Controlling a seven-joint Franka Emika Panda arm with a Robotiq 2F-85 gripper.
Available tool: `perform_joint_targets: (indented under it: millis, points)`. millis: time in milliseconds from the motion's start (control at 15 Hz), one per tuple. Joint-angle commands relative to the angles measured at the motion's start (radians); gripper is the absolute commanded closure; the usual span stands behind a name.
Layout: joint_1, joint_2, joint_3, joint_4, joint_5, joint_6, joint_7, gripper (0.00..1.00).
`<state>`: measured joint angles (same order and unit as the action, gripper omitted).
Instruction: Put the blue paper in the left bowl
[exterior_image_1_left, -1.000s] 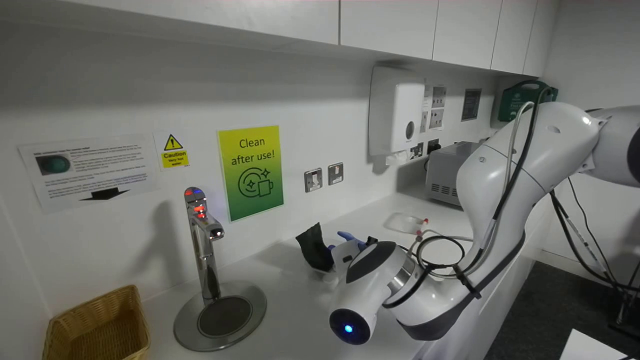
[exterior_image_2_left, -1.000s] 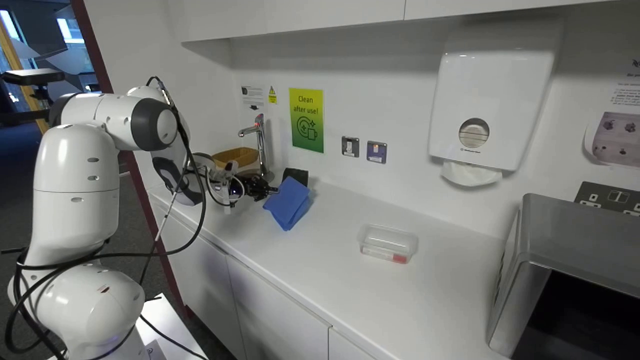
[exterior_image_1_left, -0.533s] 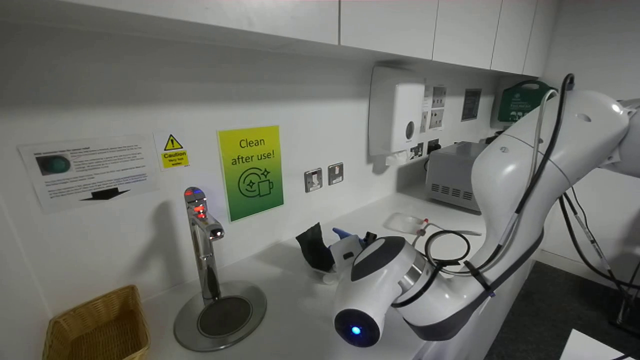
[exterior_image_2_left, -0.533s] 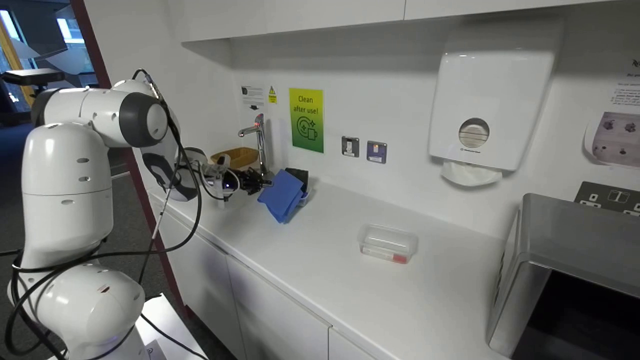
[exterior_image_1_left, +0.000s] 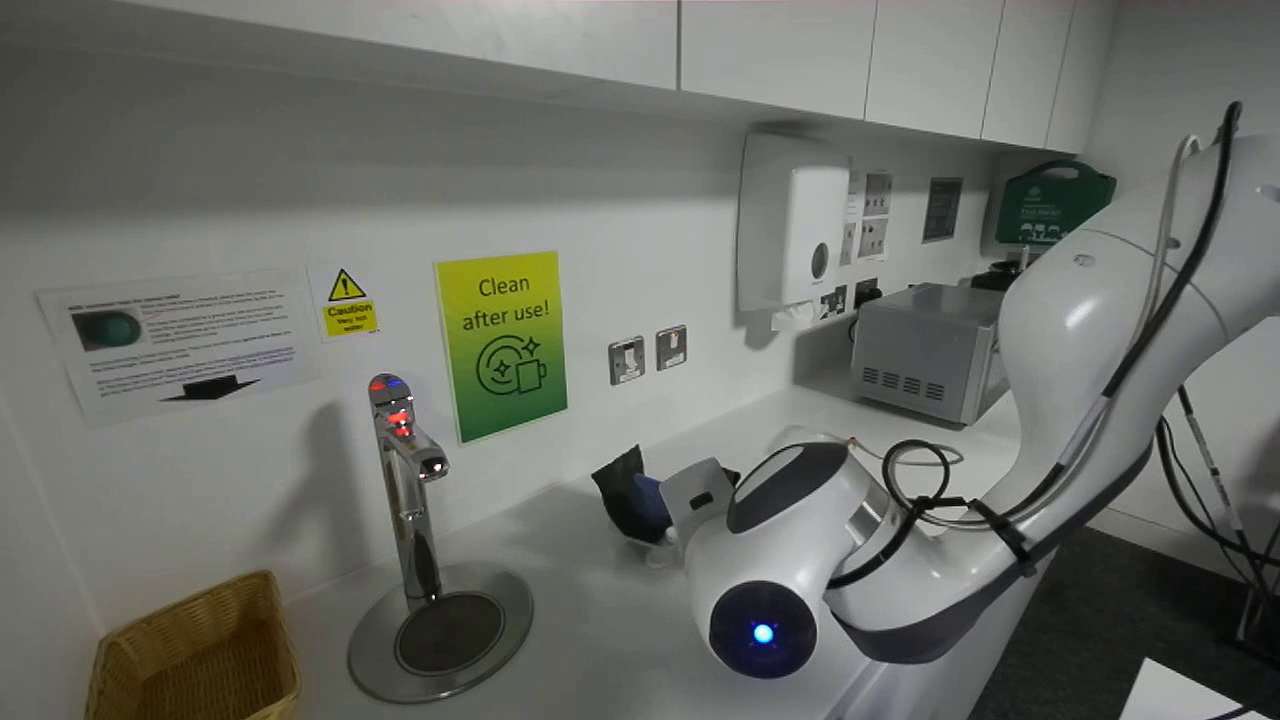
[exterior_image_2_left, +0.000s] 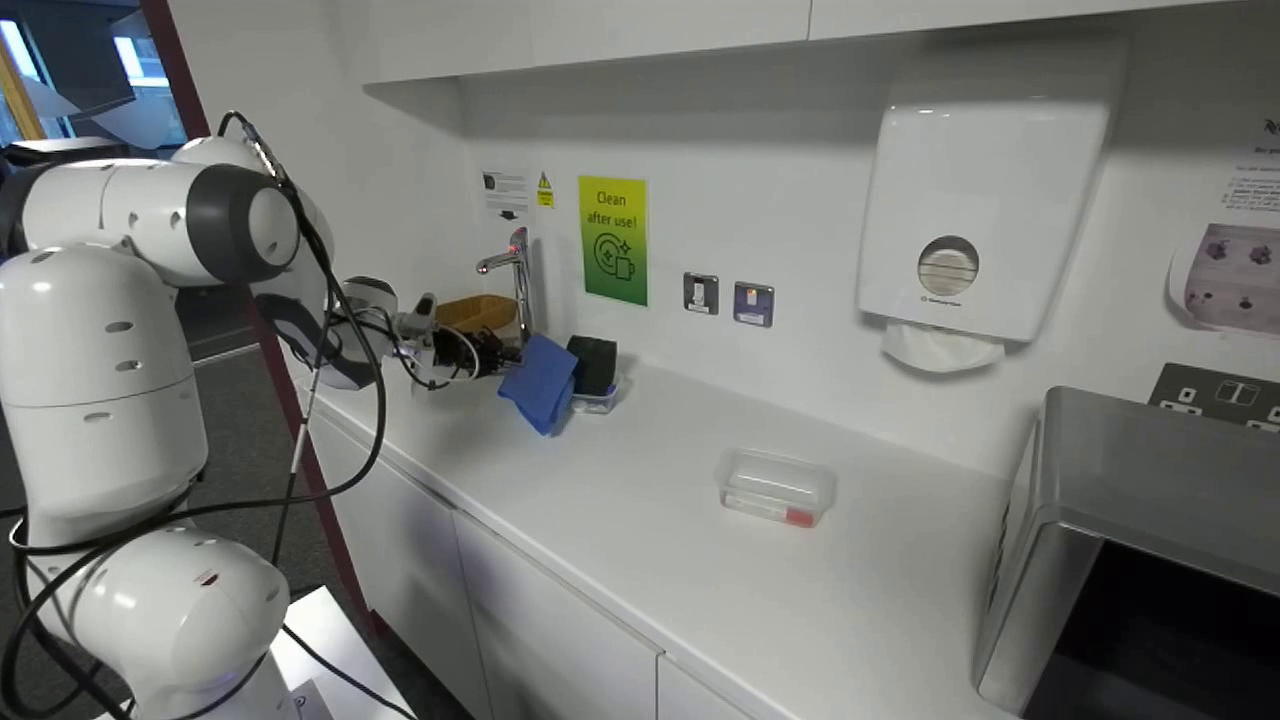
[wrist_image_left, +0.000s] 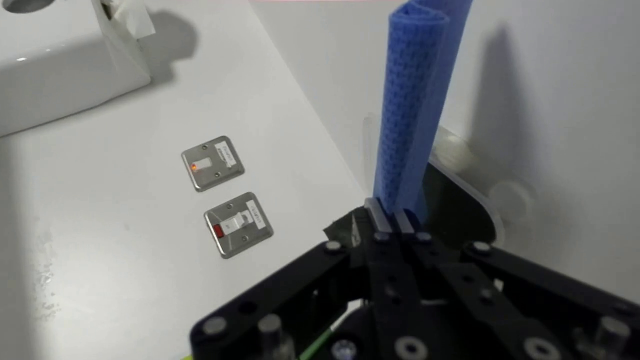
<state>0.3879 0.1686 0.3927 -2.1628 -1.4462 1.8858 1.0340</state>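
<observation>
Your Robotiq gripper (wrist_image_left: 391, 217) pinches the folded blue paper (wrist_image_left: 407, 110) tightly, near the clear tub (exterior_image_2_left: 599, 403) holding a black object (exterior_image_2_left: 594, 365).

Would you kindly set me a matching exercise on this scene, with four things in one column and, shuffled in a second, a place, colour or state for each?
Column one
1. Blue paper
2. Wicker basket
3. Microwave
4. Towel dispenser

Column two
A. Brown, on the counter beside the tap
B. White, mounted on the wall
C. Clamped in the hand
D. Grey, standing on the counter

Right pairs: 1-C, 2-A, 3-D, 4-B
</observation>
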Motion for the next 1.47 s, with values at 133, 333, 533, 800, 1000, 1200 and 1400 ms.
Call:
perform_joint_targets:
  millis: [133,333,533,800,1000,1200,1400]
  points:
    - [-0.045,-0.114,-0.018,-0.068,0.190,0.240,-0.206,0.99]
    - [-0.055,-0.137,-0.035,-0.080,0.282,0.306,-0.300,0.99]
    - [-0.041,-0.163,-0.043,-0.079,0.328,0.247,-0.272,0.99]
    - [-0.029,-0.234,-0.037,-0.079,0.290,0.185,-0.078,0.99]
    - [-0.030,-0.272,-0.029,-0.063,0.315,0.127,0.040,0.99]
    - [-0.039,-0.266,-0.032,-0.033,0.395,0.061,0.129,0.99]
    - [-0.052,-0.206,-0.041,0.018,0.464,-0.021,0.204,0.99]
